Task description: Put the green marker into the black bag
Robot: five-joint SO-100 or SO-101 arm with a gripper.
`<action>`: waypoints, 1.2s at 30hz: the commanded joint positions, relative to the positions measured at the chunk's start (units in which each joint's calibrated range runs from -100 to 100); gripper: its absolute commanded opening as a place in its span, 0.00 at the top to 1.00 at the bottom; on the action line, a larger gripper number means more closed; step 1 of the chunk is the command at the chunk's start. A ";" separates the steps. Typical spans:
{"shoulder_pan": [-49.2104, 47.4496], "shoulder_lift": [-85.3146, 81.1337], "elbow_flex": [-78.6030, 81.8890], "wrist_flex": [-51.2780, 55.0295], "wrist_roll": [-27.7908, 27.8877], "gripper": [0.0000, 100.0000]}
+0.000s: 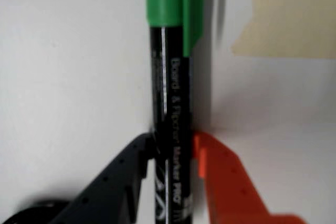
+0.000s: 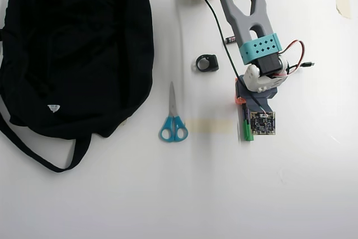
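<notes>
Fingers (image 1: 173, 148) clamped on green marker (image 1: 170, 103) in wrist view, black bag (image 2: 72, 48) only overhead.

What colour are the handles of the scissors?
The scissors have blue handles; the overhead view shows this best.

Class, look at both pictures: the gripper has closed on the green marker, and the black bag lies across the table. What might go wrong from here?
1. The gripper pinches the green marker on its smooth barrel, well below the cap, so the marker might tilt or slip when lifted.
2. The scissors lie between marker and black bag; a low carry might knock them.
3. The overhead view shows no clear opening in the bag, so the marker may land on top of the fabric.
</notes>
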 commanded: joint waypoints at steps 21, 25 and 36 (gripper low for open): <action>-0.31 -1.64 -1.81 -0.17 -0.06 0.98; -0.31 -1.64 -3.07 0.26 -0.06 0.98; -0.23 -1.72 -7.20 3.88 -0.06 0.98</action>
